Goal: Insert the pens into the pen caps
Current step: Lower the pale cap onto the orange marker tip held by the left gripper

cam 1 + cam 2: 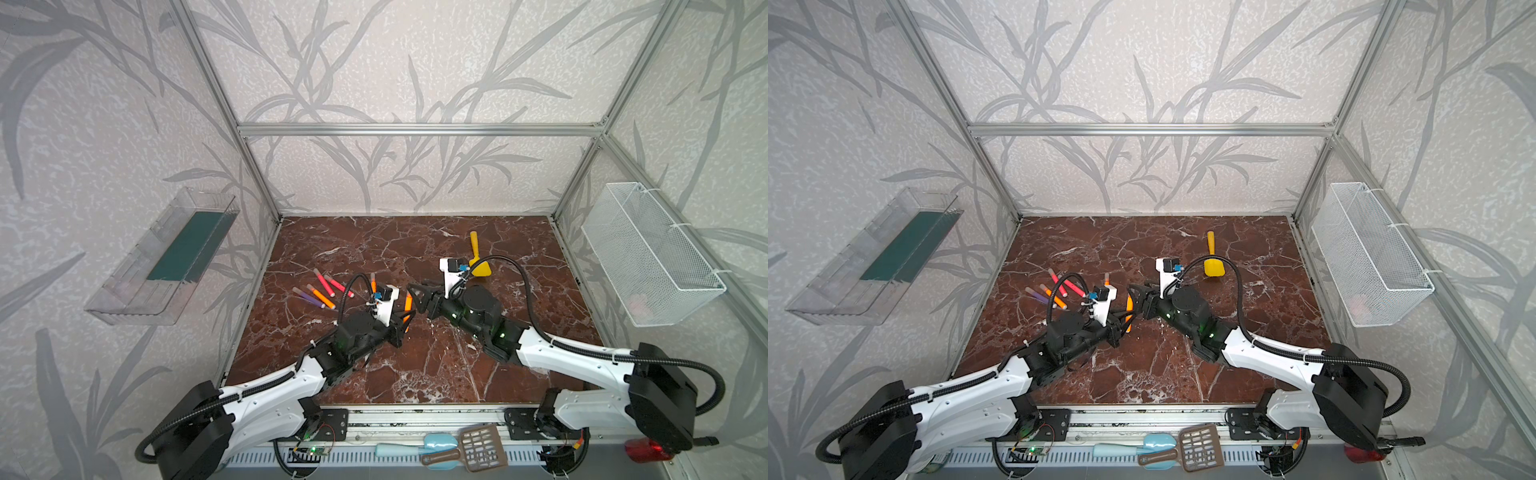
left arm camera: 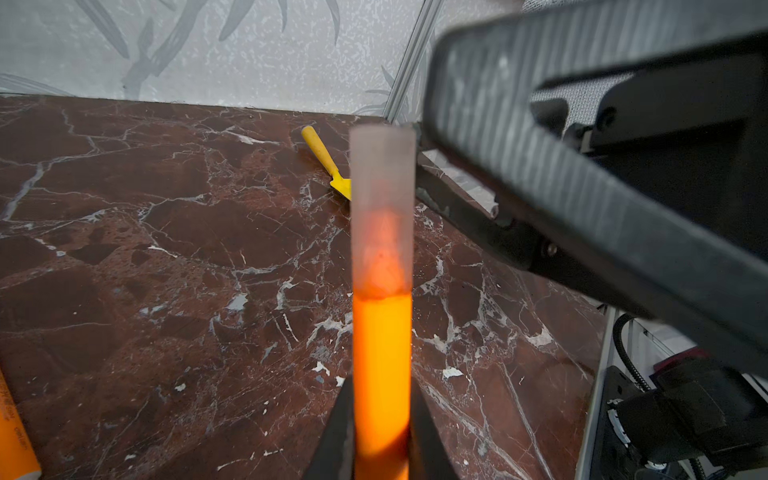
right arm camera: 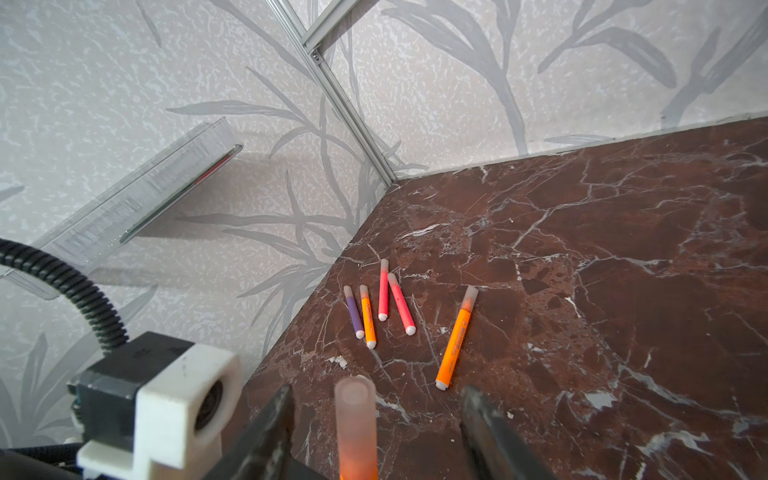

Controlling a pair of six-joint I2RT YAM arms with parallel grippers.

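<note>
Orange pen (image 2: 382,353) clamped in left end effector (image 2: 381,415), pen cap (image 2: 382,187) seated on tip; right end effector (image 3: 376,399) spread apart around cap, untouching – cap could be clipped, tugged loose

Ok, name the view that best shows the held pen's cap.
Left wrist: the cap fills the centre, pen tip visible inside. Right wrist shows it end-on, cropped; in both top views it's too small.

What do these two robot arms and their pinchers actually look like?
The left arm and right arm have smooth white shells, black joints and bulky black bases. A ribbed black hose loops along each. A white camera block with a blue plug sits at each wrist. The fingers are slim, black, with ridged faces.
</note>
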